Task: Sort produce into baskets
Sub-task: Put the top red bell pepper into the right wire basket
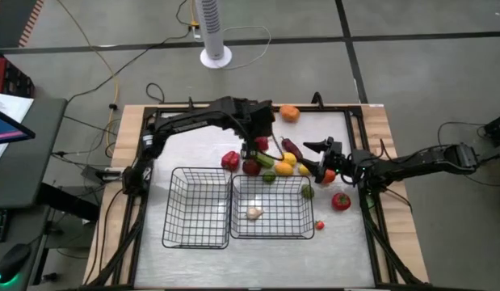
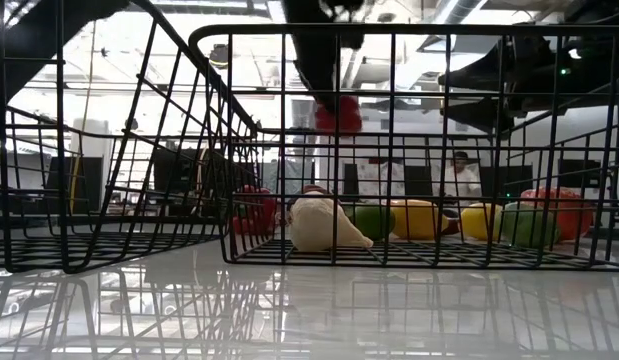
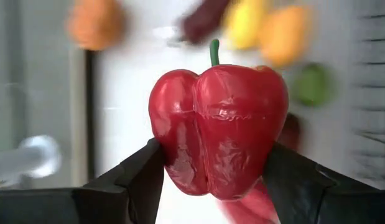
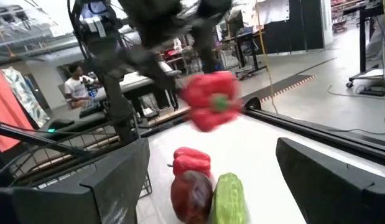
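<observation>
Red bell pepper (image 3: 218, 130) is held off the table between the closed fingers of the left gripper (image 1: 260, 145), above the produce cluster and just behind the right basket (image 1: 272, 232). That basket holds one pale item (image 1: 254, 212); the left basket (image 1: 196, 242) appears to hold nothing. The right gripper (image 1: 321, 159) hovers near the cluster with fingers spread wide, holding nothing.

Risks, as judged: the pepper's glossy, rounded skin may slip from the fingers during transfer, and a drop onto the basket rim could bounce it away. The two arms work close together, so contact is possible.

No brand, label or legible writing is visible.
</observation>
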